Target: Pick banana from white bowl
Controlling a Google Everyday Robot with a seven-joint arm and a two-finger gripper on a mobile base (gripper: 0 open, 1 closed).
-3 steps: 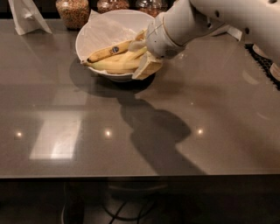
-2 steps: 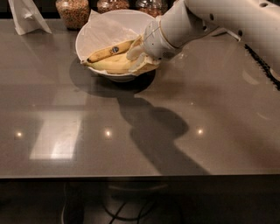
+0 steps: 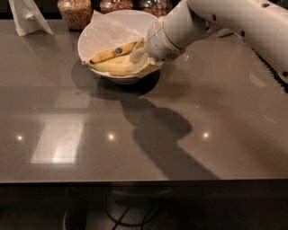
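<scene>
The white bowl (image 3: 90,33), lined with white paper, stands at the back of the table. Inside lie yellow bananas: one with a blue oval sticker (image 3: 112,53) on top, and a plain yellow banana (image 3: 112,66) under it, nearer the front rim. My gripper (image 3: 140,57) is down inside the bowl's right side, at the right ends of the bananas, its pale fingers (image 3: 136,54) against the fruit. The white arm comes in from the upper right and hides the bowl's right rim.
Glass jars of grains (image 3: 76,11) stand behind the bowl along the back edge. A white paper napkin (image 3: 28,17) stands at the back left. The grey glossy table (image 3: 135,134) stretches toward me, with its front edge near the bottom.
The gripper has moved a little left and deeper into the bowl, closer onto the bananas' right ends. The bananas and bowl have stayed in place.
</scene>
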